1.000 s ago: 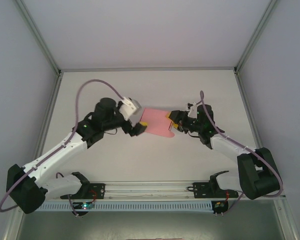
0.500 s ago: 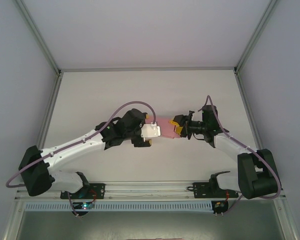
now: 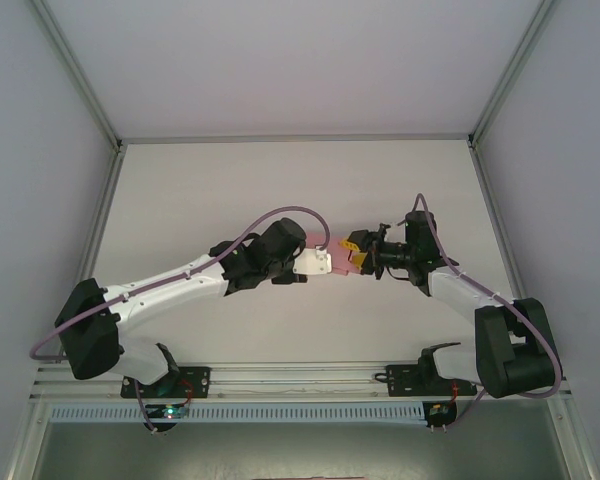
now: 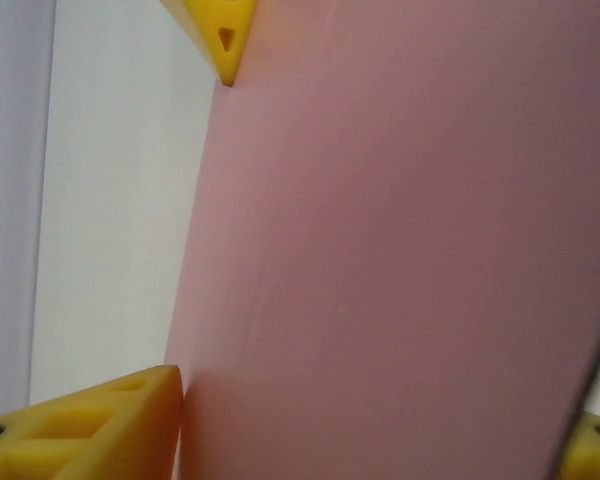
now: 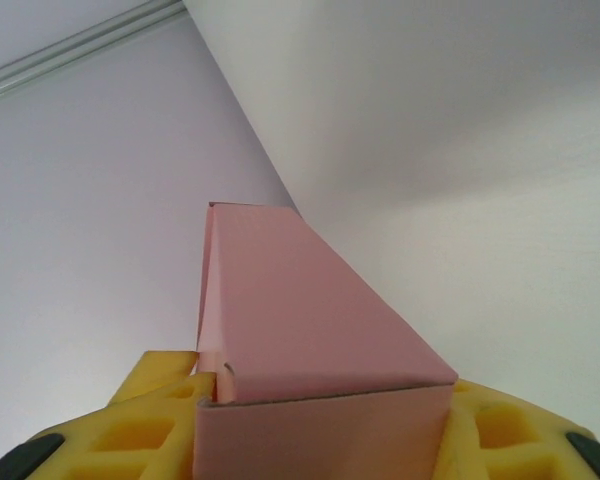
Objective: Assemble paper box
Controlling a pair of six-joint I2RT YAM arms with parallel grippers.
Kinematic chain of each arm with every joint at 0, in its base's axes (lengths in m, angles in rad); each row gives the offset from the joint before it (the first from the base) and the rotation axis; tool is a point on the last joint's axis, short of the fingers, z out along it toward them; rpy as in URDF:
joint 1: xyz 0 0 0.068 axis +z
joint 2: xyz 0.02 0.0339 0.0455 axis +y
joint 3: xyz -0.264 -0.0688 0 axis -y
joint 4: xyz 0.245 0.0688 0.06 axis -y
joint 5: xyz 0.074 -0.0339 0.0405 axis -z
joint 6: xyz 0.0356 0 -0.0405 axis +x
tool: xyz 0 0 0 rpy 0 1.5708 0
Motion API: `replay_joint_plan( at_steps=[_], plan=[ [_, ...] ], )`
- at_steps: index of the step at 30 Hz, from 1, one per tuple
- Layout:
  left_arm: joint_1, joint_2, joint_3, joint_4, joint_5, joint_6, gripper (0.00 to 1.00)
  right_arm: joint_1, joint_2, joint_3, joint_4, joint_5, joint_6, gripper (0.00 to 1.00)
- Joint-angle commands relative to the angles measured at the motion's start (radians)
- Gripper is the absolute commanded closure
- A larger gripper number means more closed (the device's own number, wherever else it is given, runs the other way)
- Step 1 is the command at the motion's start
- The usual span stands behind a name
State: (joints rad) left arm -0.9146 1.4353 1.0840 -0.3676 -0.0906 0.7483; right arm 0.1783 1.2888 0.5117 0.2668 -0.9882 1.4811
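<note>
The right gripper pinches the paper box, which sticks straight out to the left gripper; whether that one squeezes cannot be told.

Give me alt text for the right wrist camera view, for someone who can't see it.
A folded pink paper box is clamped between the yellow fingers of the right gripper at the bottom edge and points away from the camera. The background is plain and pale, with a metal rail crossing the top left corner.
</note>
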Motion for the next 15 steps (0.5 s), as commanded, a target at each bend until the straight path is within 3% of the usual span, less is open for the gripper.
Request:
replay_joint_plan(
  at_steps=[1,2,4,6,7,8,9,12,14,15],
  plan=[
    [-0.009,-0.029,-0.004,0.039,0.007,0.008,0.48,0.011,-0.022,-0.012,0.036,-0.049,0.005,0.48],
    [-0.010,-0.030,-0.001,0.033,0.018,0.007,0.50,0.012,-0.022,-0.011,0.035,-0.050,-0.005,0.37],
    [-0.010,-0.032,0.000,0.032,0.015,0.000,0.55,0.011,-0.032,-0.013,0.037,-0.038,-0.014,0.37],
    [-0.010,-0.033,-0.009,0.038,-0.008,-0.008,0.57,0.005,-0.056,-0.020,0.037,-0.010,-0.018,0.27],
    [-0.010,-0.033,-0.011,0.032,-0.011,-0.011,0.58,-0.003,-0.073,-0.026,0.036,0.012,-0.021,0.08],
    [-0.010,-0.032,-0.016,0.021,-0.009,-0.012,0.58,-0.010,-0.099,-0.034,0.038,0.047,-0.033,0.02],
    [-0.009,-0.029,-0.019,0.005,0.004,-0.012,0.57,-0.018,-0.131,-0.037,0.030,0.093,-0.062,0.02],
    [-0.002,-0.008,-0.031,-0.034,0.049,-0.058,0.62,-0.041,-0.264,0.033,-0.232,0.328,-0.336,0.02],
    [0.024,0.019,-0.022,-0.095,0.108,-0.111,0.63,-0.029,-0.377,0.136,-0.480,0.633,-0.618,0.02],
    [0.038,0.033,-0.017,-0.127,0.148,-0.127,0.63,-0.012,-0.434,0.146,-0.512,0.771,-0.725,0.02]
  ],
)
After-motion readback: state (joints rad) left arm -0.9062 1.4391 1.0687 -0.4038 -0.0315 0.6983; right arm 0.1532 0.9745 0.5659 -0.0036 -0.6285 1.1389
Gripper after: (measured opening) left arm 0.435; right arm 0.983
